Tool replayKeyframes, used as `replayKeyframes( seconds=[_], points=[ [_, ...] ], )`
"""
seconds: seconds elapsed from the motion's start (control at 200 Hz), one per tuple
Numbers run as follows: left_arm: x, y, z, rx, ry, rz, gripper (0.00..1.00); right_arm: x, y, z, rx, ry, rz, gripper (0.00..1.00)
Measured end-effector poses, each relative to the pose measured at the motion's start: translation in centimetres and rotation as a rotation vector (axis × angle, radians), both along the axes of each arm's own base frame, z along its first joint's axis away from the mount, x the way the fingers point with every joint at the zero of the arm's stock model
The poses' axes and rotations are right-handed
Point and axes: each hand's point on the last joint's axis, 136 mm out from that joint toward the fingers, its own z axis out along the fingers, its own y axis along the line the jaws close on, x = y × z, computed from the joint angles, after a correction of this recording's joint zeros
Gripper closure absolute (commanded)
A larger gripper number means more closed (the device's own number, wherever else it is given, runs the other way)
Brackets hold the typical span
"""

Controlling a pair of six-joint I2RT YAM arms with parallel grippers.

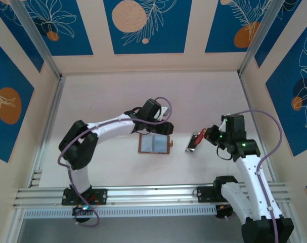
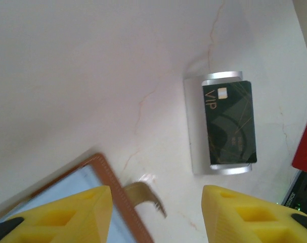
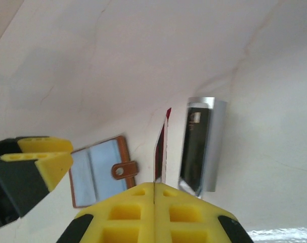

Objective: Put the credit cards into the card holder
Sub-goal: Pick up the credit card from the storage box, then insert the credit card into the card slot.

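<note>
The card holder [image 1: 154, 144] lies open on the table, brown with bluish-grey pockets [image 3: 95, 171], its snap tab [image 2: 143, 195] pointing right. My left gripper [image 2: 157, 212] hovers open over its right edge [image 2: 110, 185], holding nothing. To the right, my right gripper [image 3: 154, 190] is shut on a red credit card [image 3: 162, 144], held on edge above the table. Beside it, a dark credit card marked VIP [image 2: 229, 124] rests on a silver tray [image 2: 196, 154].
The pale marble-patterned table [image 1: 113, 96] is walled by panels on three sides. A metal rail [image 1: 143, 195] runs along the near edge by both arm bases. The left gripper's yellow fingers [image 3: 39, 159] appear at the left of the right wrist view.
</note>
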Motion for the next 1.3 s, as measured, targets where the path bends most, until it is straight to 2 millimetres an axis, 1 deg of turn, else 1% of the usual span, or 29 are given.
replayKeyframes(
  seconds=[0.06, 0.1, 0.105, 0.115, 0.145, 0.185, 0.195, 0.27, 0.4, 0.485, 0.575, 0.635, 0.71, 0.825, 0.9, 0.965, 1.055, 1.24, 1.3],
  points=[
    [0.0, 1.4, 0.1, 0.006, -0.001, 0.023, 0.53, 0.1, 1.5, 0.6, 0.0, -0.018, 0.066, 1.0],
    [-0.1, 2.5, 0.0, 0.016, 0.0, 0.042, 0.55, 0.2, 2.4, 0.9, 0.002, -0.025, 0.105, 1.0],
    [-0.1, 2.8, -0.1, 0.018, 0.002, 0.048, 0.56, 0.3, 2.8, 1.0, 0.005, -0.029, 0.118, 1.0],
    [-0.1, 2.8, -0.1, 0.018, 0.002, 0.048, 0.57, 0.3, 2.8, 1.0, 0.005, -0.029, 0.118, 1.0],
    [-0.2, 3.9, -0.4, 0.028, 0.006, 0.068, 0.58, 0.4, 3.9, 1.1, 0.009, -0.035, 0.165, 1.0],
    [-0.4, 5.0, -0.8, 0.041, 0.016, 0.087, 0.58, 0.5, 5.0, 1.1, 0.013, -0.04, 0.207, 1.0],
    [-0.4, 5.1, -0.9, 0.042, 0.016, 0.088, 0.58, 0.6, 5.6, 1.1, 0.015, -0.041, 0.228, 1.0],
    [-0.8, 7.1, -2.2, 0.077, 0.038, 0.122, 0.6, 0.7, 8.3, 0.9, 0.031, -0.047, 0.327, 1.0],
    [-1.3, 8.6, -3.9, 0.119, 0.066, 0.142, 0.64, 1.4, 12.7, 0.7, 0.088, -0.074, 0.465, 1.0],
    [-1.6, 9.1, -4.5, 0.141, 0.077, 0.152, 0.66, 2.2, 14.4, 0.8, 0.129, -0.11, 0.513, 1.0],
    [-1.4, 9.7, -4.9, 0.155, 0.08, 0.167, 0.67, 3.2, 16.2, 0.0, 0.165, -0.137, 0.558, 1.0],
    [-1.3, 10.2, -5.2, 0.168, 0.08, 0.182, 0.67, 3.5, 17.0, -0.8, 0.179, -0.142, 0.577, 1.0],
    [-1.2, 10.8, -5.7, 0.186, 0.082, 0.197, 0.68, 3.9, 17.6, -2.2, 0.193, -0.138, 0.59, 1.0],
    [-1.3, 11.4, -6.3, 0.208, 0.086, 0.208, 0.68, 4.3, 18.1, -4.6, 0.212, -0.127, 0.595, 1.0],
    [-1.4, 11.6, -6.5, 0.216, 0.089, 0.21, 0.68, 4.3, 18.3, -5.7, 0.224, -0.126, 0.594, 1.0],
    [-1.5, 11.7, -6.7, 0.221, 0.091, 0.21, 0.68, 4.4, 18.5, -6.2, 0.231, -0.133, 0.595, 1.0],
    [-1.5, 11.9, -7.2, 0.236, 0.091, 0.209, 0.68, 4.5, 18.7, -6.4, 0.243, -0.157, 0.595, 1.0],
    [-1.7, 12.5, -8.7, 0.278, 0.108, 0.215, 0.69, 5.1, 19.0, -6.9, 0.26, -0.185, 0.587, 1.0],
    [-1.7, 12.5, -8.7, 0.278, 0.106, 0.216, 0.7, 5.2, 19.0, -7.1, 0.258, -0.19, 0.585, 1.0]
  ],
)
